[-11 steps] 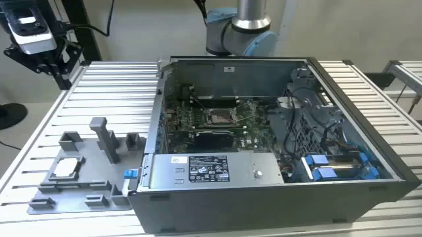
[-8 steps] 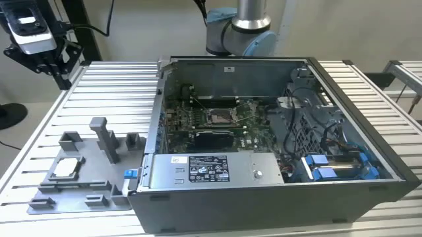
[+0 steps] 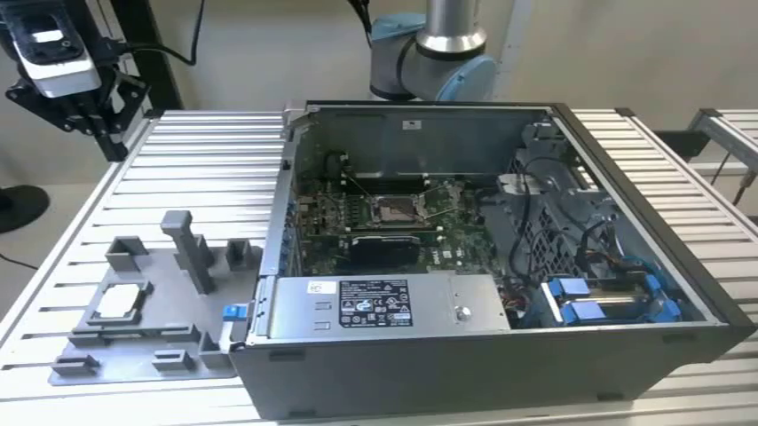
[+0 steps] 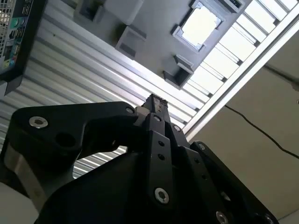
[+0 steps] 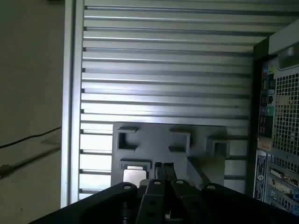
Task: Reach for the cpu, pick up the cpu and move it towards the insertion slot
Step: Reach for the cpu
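Thin, prob. light, fragile cpu pictured nested in fixture, likely best gripped at edges; jaws seen narrow & empty, well apart from fixture.

The cpu lies in a grey fixture on the worktop, well apart from the fingers; the insertion slot is farther still.

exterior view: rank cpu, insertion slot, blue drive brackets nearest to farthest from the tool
1. cpu, in the grey fixture, the tool's side of the table
2. insertion slot, middle of the case
3. blue drive brackets, exterior view's right
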Robot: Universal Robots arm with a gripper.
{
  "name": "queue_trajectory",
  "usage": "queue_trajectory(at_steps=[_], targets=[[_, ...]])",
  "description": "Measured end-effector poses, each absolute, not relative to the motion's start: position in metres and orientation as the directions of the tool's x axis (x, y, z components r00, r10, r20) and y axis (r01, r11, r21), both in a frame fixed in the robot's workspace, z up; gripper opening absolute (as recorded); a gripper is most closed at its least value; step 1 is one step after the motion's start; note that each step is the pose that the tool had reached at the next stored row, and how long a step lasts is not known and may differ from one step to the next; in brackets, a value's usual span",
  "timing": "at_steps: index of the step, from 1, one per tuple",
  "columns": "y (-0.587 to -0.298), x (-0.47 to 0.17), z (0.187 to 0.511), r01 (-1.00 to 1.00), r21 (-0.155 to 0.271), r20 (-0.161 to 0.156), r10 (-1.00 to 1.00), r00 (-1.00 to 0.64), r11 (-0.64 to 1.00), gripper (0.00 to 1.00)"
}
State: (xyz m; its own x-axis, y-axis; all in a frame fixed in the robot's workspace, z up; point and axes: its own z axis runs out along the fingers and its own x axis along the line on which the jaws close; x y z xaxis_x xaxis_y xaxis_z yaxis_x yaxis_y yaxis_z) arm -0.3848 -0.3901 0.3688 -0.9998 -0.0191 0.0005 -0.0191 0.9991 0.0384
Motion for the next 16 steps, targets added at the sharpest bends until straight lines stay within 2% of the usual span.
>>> queue_trajectory(at_steps=[6, 16], targets=[[-0.394, -0.402, 0.369, -0.019, 0.038, -0.002, -0.019, -1.0, 0.999, 0.0], [-0.438, -0.409, 0.362, -0.019, 0.038, -0.002, -0.019, -1.0, 0.999, 0.0]])
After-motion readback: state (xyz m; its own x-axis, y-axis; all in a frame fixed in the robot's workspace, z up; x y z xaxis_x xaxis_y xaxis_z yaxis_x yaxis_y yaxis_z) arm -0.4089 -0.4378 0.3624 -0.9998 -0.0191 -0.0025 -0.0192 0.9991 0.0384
